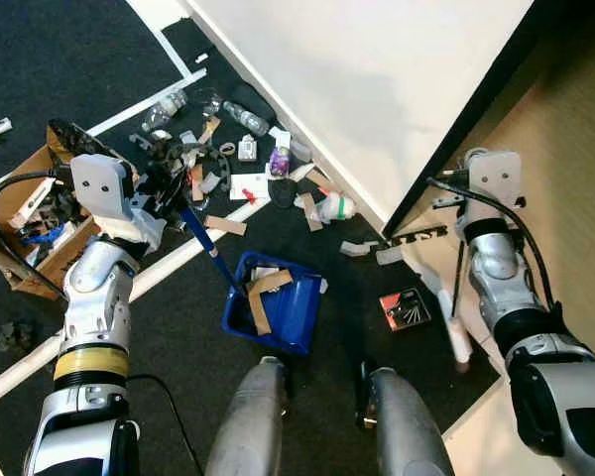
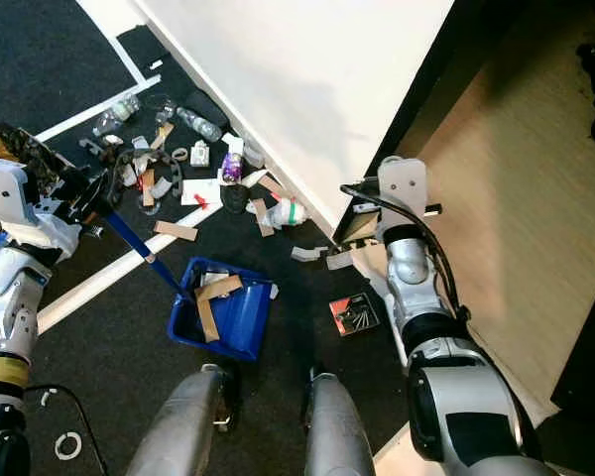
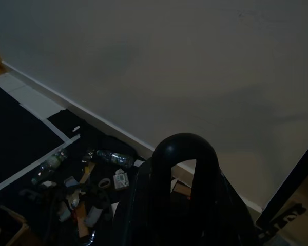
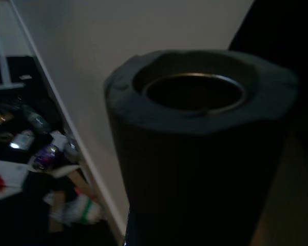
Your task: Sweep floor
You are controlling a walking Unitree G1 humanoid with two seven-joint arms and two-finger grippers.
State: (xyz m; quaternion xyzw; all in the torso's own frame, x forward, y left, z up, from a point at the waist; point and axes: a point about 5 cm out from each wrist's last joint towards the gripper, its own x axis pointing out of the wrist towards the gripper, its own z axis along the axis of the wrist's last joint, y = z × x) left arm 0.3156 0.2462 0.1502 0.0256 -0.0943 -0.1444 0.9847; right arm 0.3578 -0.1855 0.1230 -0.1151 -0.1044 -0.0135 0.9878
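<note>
Left eye view: the left claw [image 1: 157, 171] sits in the upper left of the frame, pinching the top of the blue handle [image 1: 200, 234] of a dustpan [image 1: 281, 307]. The handle slants down to the right into the blue dustpan, which rests on the dark carpet [image 1: 178, 327] at the lower centre, just above the robot's two grey legs. Strips of brown cardboard [image 1: 265, 288] lie in the pan. Above it, along the foot of the white wall [image 1: 377, 89], lies a spread of litter: a clear plastic bottle [image 1: 246, 119], a white card [image 1: 248, 185], paper scraps and a white bottle with a green band [image 1: 333, 207]. A cardboard box [image 1: 20, 248] stands at the left edge. At the right the silver arm reaches down along a thin broom handle [image 1: 457, 283], with a pale broom head [image 1: 454, 332] below; whether the right claw is spread or pressed together cannot be told here. A small red packet [image 1: 405, 308] lies just left of the broom.

Right eye view: the same scene sits further left; wooden floor [image 2: 516, 228] fills the right side.

Left wrist view: dark; a rounded black loop [image 3: 185, 159] rises at the lower centre, with the litter at the lower left under the wall.

Right wrist view: dark; the hollow top of a black tube [image 4: 195, 92] stands close at the centre, litter at the left edge.
</note>
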